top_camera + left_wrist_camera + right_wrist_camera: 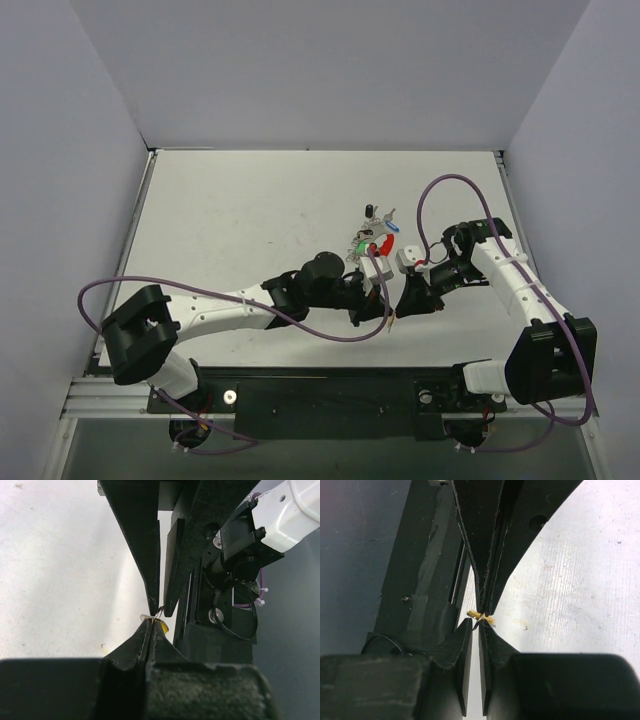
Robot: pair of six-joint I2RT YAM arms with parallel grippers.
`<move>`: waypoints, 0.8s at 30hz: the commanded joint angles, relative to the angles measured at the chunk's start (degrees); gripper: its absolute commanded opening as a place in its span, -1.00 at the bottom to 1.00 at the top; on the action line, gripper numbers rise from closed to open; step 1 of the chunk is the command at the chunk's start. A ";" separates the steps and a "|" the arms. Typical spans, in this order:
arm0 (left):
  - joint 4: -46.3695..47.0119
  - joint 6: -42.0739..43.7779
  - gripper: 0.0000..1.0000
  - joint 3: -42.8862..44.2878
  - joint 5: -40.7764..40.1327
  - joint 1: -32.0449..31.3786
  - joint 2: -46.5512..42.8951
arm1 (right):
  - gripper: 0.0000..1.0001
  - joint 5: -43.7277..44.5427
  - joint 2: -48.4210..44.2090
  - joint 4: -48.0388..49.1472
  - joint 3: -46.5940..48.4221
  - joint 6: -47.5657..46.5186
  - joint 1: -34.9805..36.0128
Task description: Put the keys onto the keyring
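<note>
The keys lie in a small heap on the table, just beyond the two grippers. Green, blue and black caps show there, with the red part of the keyring among them. Whether any key is threaded on the ring cannot be told from above.

In front of the heap the grippers meet tip to tip over a yellow key, of which only a sliver of cap shows. The left gripper is pressed fully together, with the yellow cap caught at its very tips. The right gripper is nearly together. A thin slit runs between its fingers, and its tips pinch a wire loop that rises from the yellow piece. What that loop belongs to is too small to tell.

The keys are probably light, stiff and slick on the bare metal, so the plastic cap looks like the better place to pinch, leaving the hole free. The ring is likely springy and thin, apt to twist or skate out of flat fingers. It is best held across its wire close to the split, so the key end can wedge in.

No brand, label or writing is readable anywhere.
</note>
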 commanded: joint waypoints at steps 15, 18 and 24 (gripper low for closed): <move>13.33 -7.40 -0.92 -4.05 1.62 2.18 -3.52 | -1.00 -3.78 -0.62 -8.10 3.22 8.66 -1.23; 20.11 -9.08 -0.56 -8.61 0.83 2.27 -6.24 | -1.00 -4.84 -2.02 -7.66 2.87 9.71 -2.46; 31.27 -9.97 -0.44 -17.32 -3.74 1.83 -9.24 | -1.00 -6.07 -2.99 -7.39 2.25 9.28 -2.91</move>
